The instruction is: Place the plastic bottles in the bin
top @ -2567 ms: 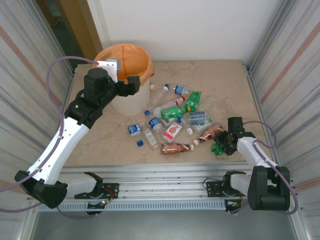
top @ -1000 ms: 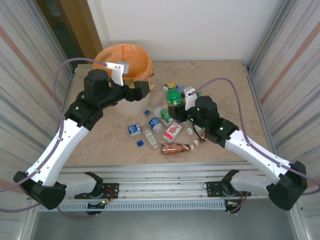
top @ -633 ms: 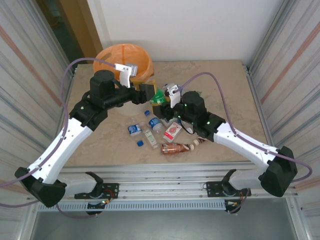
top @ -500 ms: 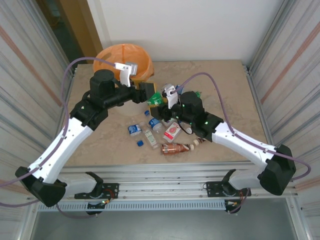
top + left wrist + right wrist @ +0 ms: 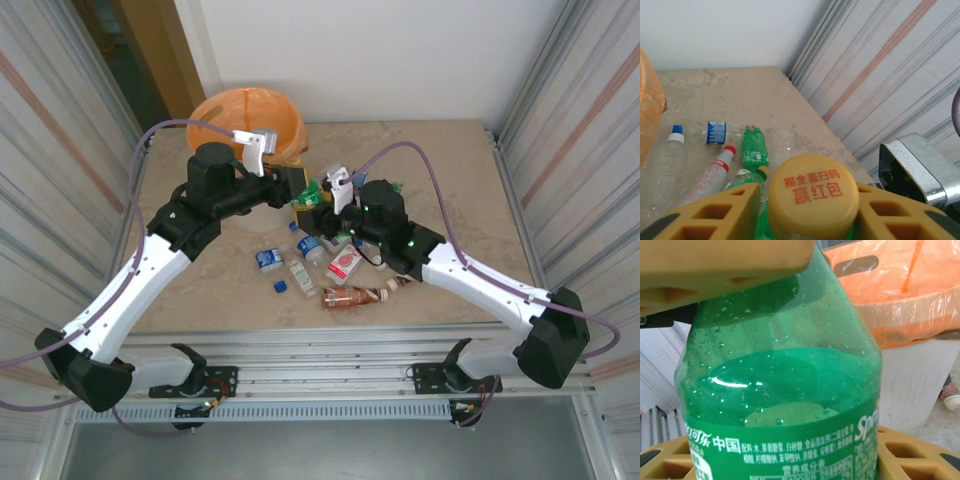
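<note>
Item: green bottle (image 5: 313,193), raised above table, just right of bin (image 5: 225,108).
- Your right gripper (image 5: 322,205): clamped on body.
- Your left gripper (image 5: 813,200): pinching yellow cap (image 5: 813,192).
- Long axis: cap toward left gripper.
- Bin: far-left of bottle; left arm nearer, likely carrier.

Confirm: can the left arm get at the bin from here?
Probably yes: the bin sits just beyond the left gripper, with nothing between. But the right gripper also holds the green bottle.
</note>
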{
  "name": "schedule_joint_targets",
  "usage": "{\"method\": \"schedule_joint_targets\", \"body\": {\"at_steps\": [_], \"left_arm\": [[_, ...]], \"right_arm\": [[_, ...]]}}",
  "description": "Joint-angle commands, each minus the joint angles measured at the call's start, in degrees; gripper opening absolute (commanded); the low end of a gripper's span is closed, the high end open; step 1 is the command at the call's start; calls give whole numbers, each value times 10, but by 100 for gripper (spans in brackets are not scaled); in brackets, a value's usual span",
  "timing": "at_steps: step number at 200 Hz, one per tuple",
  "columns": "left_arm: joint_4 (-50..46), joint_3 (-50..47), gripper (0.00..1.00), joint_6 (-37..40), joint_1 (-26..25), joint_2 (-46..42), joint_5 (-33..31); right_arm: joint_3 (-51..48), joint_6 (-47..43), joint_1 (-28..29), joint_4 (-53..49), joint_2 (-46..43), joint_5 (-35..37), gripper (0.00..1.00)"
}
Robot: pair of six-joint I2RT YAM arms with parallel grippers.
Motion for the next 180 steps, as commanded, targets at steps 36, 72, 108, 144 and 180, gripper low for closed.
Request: {"method": "schedule_joint_targets", "body": {"at_steps": [36, 72, 108, 144, 180], "left_arm": [[5, 0, 15, 2, -3, 4, 2], [0, -1, 1, 10, -3, 1, -9], [-7, 8, 0, 27, -2, 0, -32], [-11, 34, 0, 57, 2, 0, -69], [-11, 80, 0, 81, 27, 9, -90]], "right_arm": [[37, 6, 5, 27, 18, -13, 27], [38, 6, 5, 26, 18, -10, 29], [37, 9, 5, 24, 16, -3, 67], [28, 12, 4, 8, 1, 13, 96], [1, 27, 5, -13, -46, 48, 98]]}}
